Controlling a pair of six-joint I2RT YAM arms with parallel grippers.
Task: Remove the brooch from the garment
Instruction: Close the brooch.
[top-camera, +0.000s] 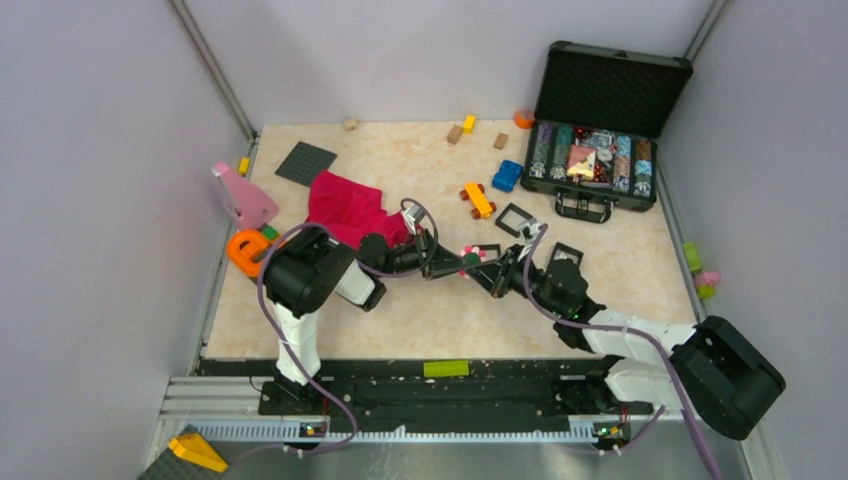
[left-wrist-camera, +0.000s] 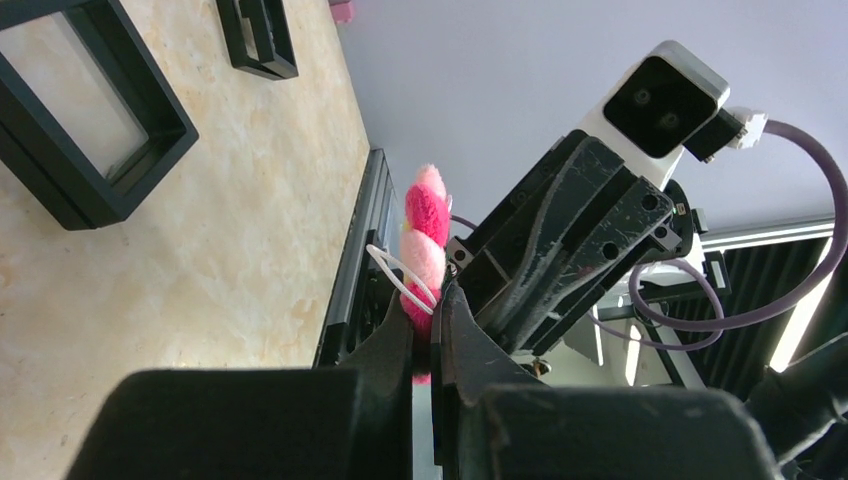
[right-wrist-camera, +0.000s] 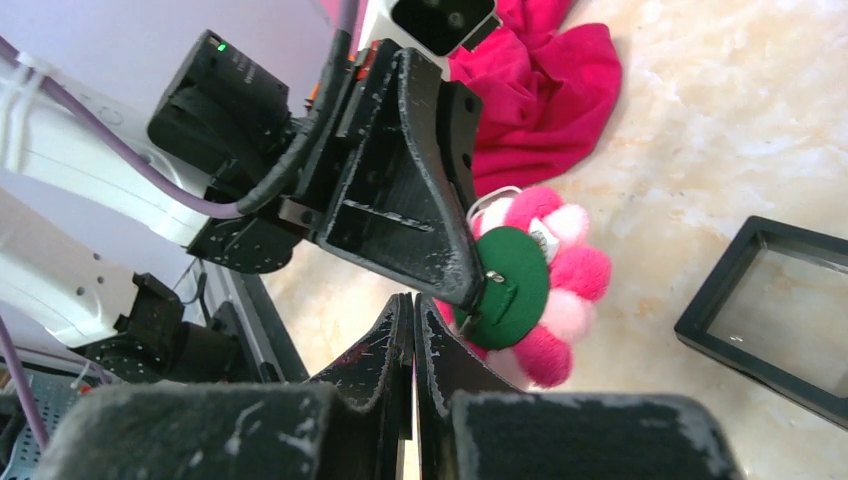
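A: Brooch (right-wrist-camera: 520, 290) location?
B: Centre of the top view; it is clamped in the left tool (left-wrist-camera: 428, 318), apart from the garment (top-camera: 345, 208) at upper left.
A: Right tool (right-wrist-camera: 413, 305)?
B: Closed tight, placed just beside the brooch.

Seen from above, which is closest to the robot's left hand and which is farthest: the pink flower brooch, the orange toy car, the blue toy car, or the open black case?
Starting from the left hand:
1. brooch, pinched at the hand's fingertips.
2. orange toy car, just beyond, toward the back.
3. blue toy car, farther back and slightly right.
4. open black case, in the back right corner.
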